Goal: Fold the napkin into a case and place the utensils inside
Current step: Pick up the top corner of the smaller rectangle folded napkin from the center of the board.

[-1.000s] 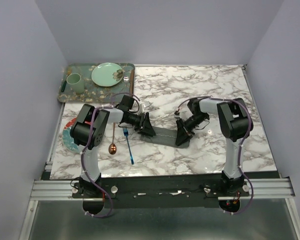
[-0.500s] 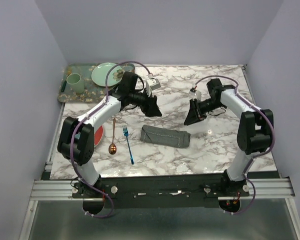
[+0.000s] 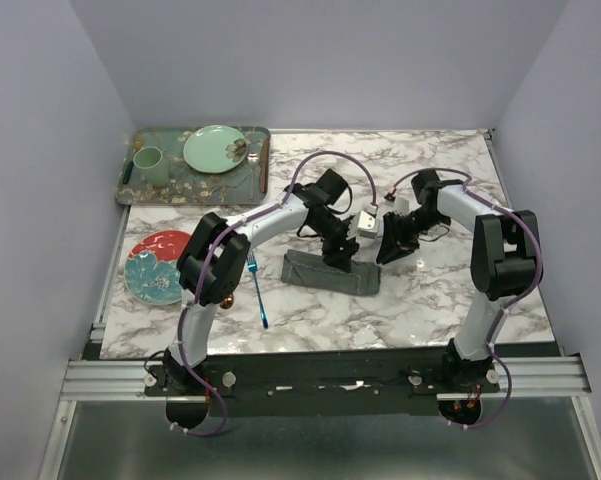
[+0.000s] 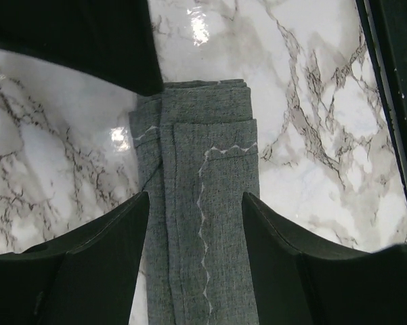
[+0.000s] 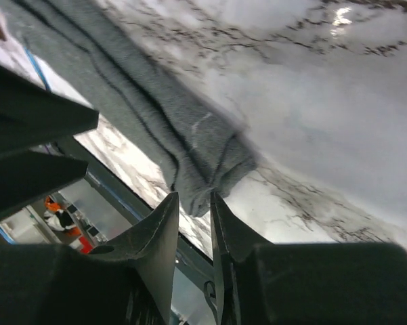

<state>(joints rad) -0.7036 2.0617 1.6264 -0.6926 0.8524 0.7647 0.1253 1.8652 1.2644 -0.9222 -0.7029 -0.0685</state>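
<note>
Left pincer (image 4: 195, 223) gapes wide over the case (image 4: 203, 203); right pincer (image 5: 193, 223) nearly closed; only overhead shows fork (image 3: 257, 291).

green tray (image 3: 130, 190) holds cup (image 3: 148, 164), plate (image 3: 215, 148); floral plate (image 3: 156, 266) nearer.

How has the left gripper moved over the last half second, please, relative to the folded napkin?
Yes: the left gripper has swung right and nearer, from beyond the folded napkin down to its far edge.

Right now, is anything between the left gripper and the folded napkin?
Nothing visible. The left gripper hangs open right over the napkin, fingers either side of the cloth, with the right gripper close beside it.
</note>
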